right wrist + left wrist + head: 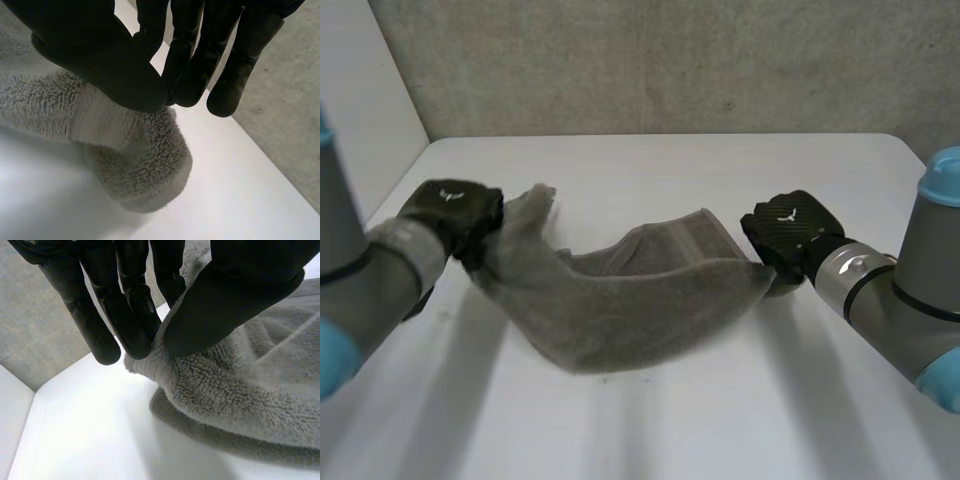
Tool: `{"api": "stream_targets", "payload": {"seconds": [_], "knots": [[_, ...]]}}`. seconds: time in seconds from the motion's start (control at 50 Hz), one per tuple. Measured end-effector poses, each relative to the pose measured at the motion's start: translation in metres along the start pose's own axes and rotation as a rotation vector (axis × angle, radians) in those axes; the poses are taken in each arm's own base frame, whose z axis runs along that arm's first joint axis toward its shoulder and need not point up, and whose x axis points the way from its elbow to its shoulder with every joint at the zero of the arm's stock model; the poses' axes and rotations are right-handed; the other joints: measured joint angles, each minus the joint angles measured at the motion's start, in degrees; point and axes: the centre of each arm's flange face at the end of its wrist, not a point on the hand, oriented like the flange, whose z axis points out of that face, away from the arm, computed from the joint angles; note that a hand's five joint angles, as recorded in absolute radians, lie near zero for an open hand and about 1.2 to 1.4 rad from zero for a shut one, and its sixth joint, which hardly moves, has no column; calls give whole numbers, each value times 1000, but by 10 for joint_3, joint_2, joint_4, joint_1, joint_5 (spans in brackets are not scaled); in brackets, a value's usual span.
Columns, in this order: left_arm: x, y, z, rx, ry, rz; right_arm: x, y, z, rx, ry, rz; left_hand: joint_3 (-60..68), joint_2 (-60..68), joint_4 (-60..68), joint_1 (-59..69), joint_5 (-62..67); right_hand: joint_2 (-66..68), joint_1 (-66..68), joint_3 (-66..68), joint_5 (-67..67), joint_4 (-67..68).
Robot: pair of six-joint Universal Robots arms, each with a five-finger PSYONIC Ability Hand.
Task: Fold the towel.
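Hanging between the two hands, the grey towel is sagging in a long curve over the middle of the white table, somewhat nearer to the robot than to the far wall. I cannot tell if the lowest part of the curve is touching the table or is just above it.

The left hand is gripping the left end of the towel, raised above the left side of the table. In the left wrist view its thumb is pressing the thick cloth against the fingers, so the hand is closed on the towel in a pinch. A loose tip of the cloth is standing up just beside this hand, on its far side, and the rest of the towel is running away to the right.

The right hand is gripping the right end of the towel, above the right side of the table. In the right wrist view its thumb is lying on the cloth next to a flat woven band, and the fingertips are meeting the thumb from the other side, so this hand is also pinching the towel. Under the thumb a rounded fold of the towel is hanging free above the table.

Both arms are reaching in from the near corners, well apart from each other.
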Motion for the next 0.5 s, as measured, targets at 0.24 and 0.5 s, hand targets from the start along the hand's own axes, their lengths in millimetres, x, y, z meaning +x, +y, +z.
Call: {"api": "stream_targets", "payload": {"seconds": [0.24, 0.5], "knots": [[7, 79, -47, 44, -37, 69, -16, 15, 0, -51, -48, 8, -51, -51, -52, -24, -43, 0, 1, 0, 1, 0], [14, 94, -53, 47, -37, 178, -17, 16, -2, -55, -50, 9, -458, -460, -462, -433, -455, 0, 1, 0, 1, 0]]}}
